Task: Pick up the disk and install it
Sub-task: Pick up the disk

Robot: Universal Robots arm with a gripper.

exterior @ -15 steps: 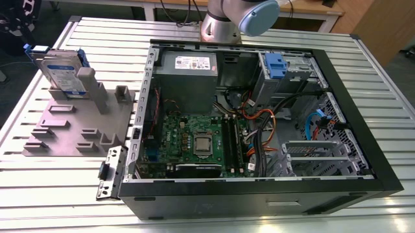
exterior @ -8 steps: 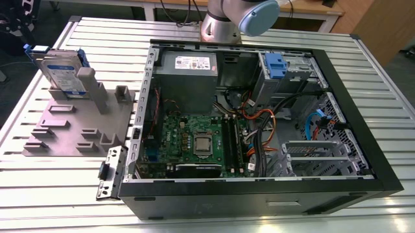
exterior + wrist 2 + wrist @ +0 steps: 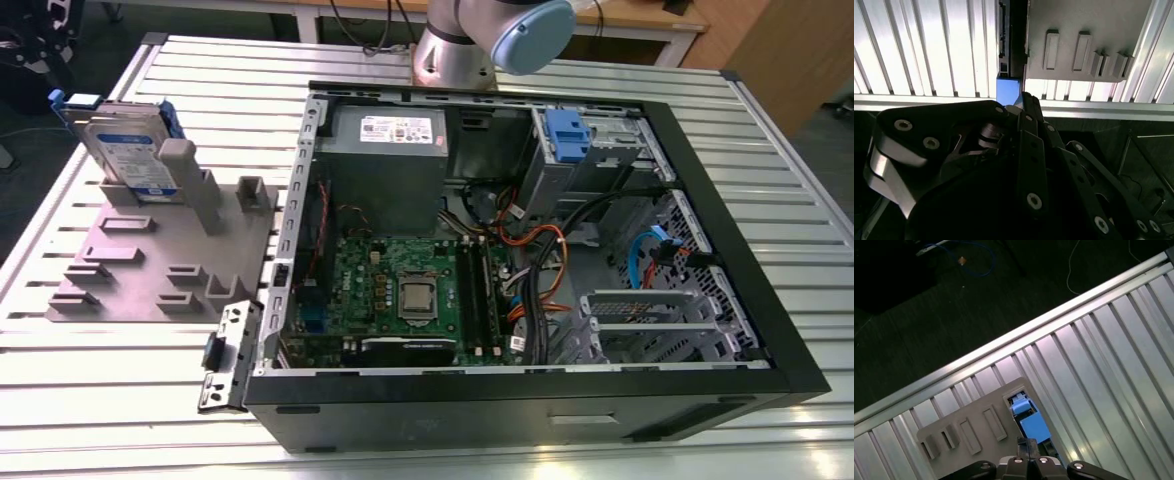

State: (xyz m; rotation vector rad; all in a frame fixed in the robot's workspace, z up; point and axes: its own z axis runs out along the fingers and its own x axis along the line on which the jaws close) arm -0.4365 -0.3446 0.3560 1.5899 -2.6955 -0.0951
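The disk [image 3: 131,150] stands upright on its edge in a slot of the grey fixture plate [image 3: 134,265], at the exterior view's left. It is silver with a white-and-blue label and a blue carrier frame. In the first wrist view I look down on the disk's [image 3: 1031,426] blue top edge from well above, with my gripper [image 3: 1028,442] over it and apart from it. The fingers look shut, tips together, with nothing between them. In the second wrist view the gripper's [image 3: 1021,100] dark linkage fills the foreground, with the disk's blue corner [image 3: 1008,90] just past the tips.
An open black computer case [image 3: 747,300] lies on the slatted metal table [image 3: 200,80], to the right of the fixture. Inside are a grey power-supply box [image 3: 387,135], a motherboard [image 3: 400,290], cables, and a drive bay with a blue latch [image 3: 567,135]. The table edge [image 3: 1004,342] and dark floor lie beyond the fixture.
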